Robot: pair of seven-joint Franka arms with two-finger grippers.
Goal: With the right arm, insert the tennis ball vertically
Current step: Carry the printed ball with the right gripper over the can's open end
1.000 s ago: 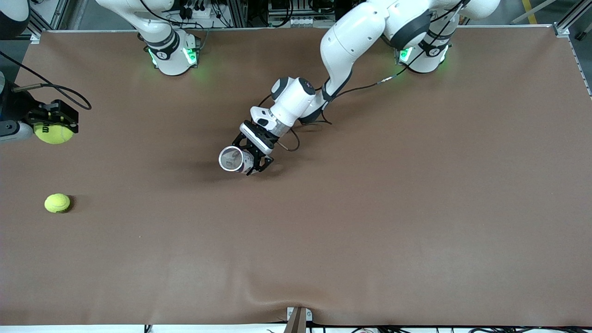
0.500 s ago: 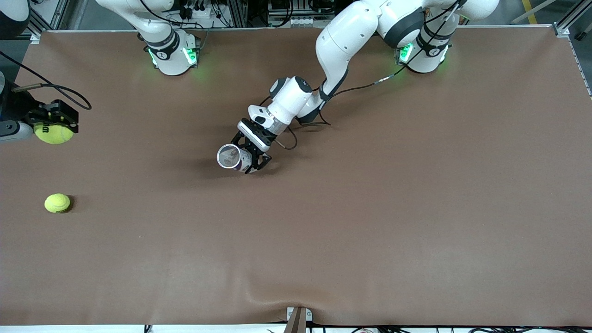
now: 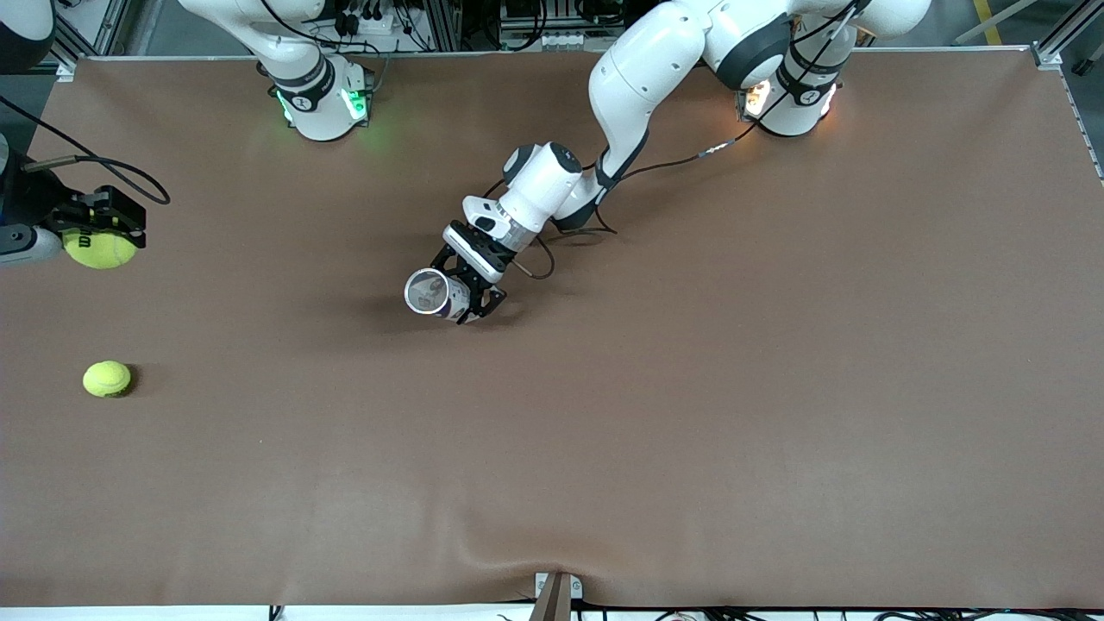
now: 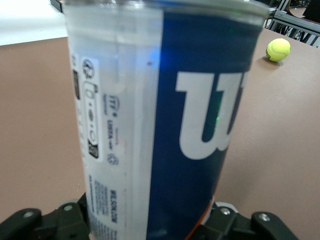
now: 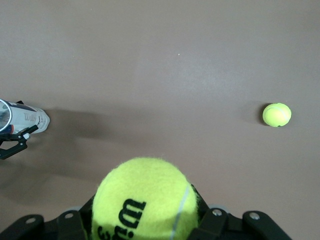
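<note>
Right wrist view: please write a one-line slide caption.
Right gripper holds a yellow-green felt tennis ball above the brown table.

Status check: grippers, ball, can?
Right gripper shut on yellow-green tennis ball, near table edge. Left gripper holds clear blue-labelled can tipped over, mid-table. Spare ball clear of path.

A robotics lab: two white robot arms (image 3: 638, 78) bolted at the edge of a wide bench (image 3: 690, 431) under a plain brown cover; aluminium framing (image 3: 1056, 52), cables and power strips (image 3: 362, 17) crowd the strip along the arms' bases; lit status rings glow at each base.
</note>
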